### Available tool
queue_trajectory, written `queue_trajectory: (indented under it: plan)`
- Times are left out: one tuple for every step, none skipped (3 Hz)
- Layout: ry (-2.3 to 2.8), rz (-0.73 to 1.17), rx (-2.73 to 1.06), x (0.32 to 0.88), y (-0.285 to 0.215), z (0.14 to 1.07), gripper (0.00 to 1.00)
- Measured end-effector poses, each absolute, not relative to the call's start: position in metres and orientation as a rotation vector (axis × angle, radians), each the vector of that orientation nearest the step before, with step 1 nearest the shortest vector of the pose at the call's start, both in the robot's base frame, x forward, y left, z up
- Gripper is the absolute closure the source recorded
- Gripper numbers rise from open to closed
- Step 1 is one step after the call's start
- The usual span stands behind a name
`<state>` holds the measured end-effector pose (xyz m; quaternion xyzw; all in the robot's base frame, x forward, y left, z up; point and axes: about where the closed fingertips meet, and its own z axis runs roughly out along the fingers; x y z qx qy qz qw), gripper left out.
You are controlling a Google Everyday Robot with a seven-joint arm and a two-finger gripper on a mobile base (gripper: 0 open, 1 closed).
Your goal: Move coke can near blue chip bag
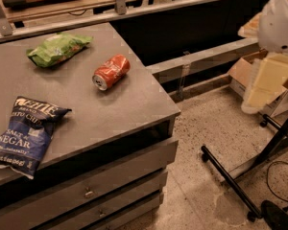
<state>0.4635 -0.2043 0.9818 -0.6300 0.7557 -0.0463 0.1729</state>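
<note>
The coke can (111, 72) lies on its side on the grey table top (115, 109), near the right part, its silver end toward the front left. The blue chip bag (25, 135) lies flat at the table's front left edge, well apart from the can. My gripper (261, 87), cream coloured under a white arm (281, 20), hangs in the air at the far right, off the table and far from the can. It holds nothing that I can see.
A green chip bag (57, 48) lies at the back left of the table. Drawers (89, 190) front the table. A cardboard box (245, 73) and a black stand base (240, 176) are on the speckled floor at the right.
</note>
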Motion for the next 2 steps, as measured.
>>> queue_trajectory:
  plan:
    - [1.963,-0.173,-1.918,0.512,-0.167,0.991,0.0]
    - [1.804,-0.218,-2.063,0.549,-0.118,0.994,0.0]
